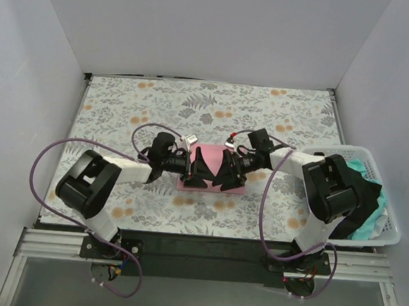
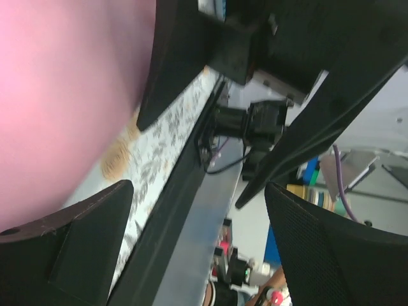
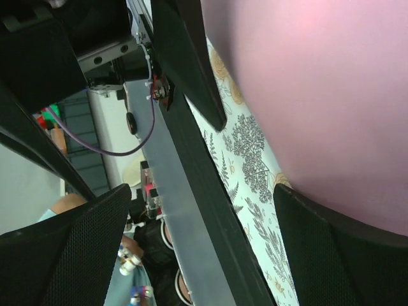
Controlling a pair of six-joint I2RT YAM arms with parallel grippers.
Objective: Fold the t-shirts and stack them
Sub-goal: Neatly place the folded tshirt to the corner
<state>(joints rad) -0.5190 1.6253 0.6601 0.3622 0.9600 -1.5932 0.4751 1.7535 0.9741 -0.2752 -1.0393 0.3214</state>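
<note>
**Top, left-wrist and right-wrist views.** A light pink, flat-folded cloth t-shirt [image 1: 211,159] lies at the middle of the grey-and-orange floral patterned sheet [image 1: 123,104]. The left gripper [image 1: 198,172] and right gripper [image 1: 225,176] meet over the shirt's near edge, tips facing one another. Both wrist views show each gripper's two black fingers spread apart with nothing between them. Contact with the pink cloth cannot be told. At the right edge of the sheet, a white plastic lattice basket [image 1: 391,217] holds a crumpled black t-shirt [image 1: 369,198] and a mint-green t-shirt [image 1: 374,222].
</note>
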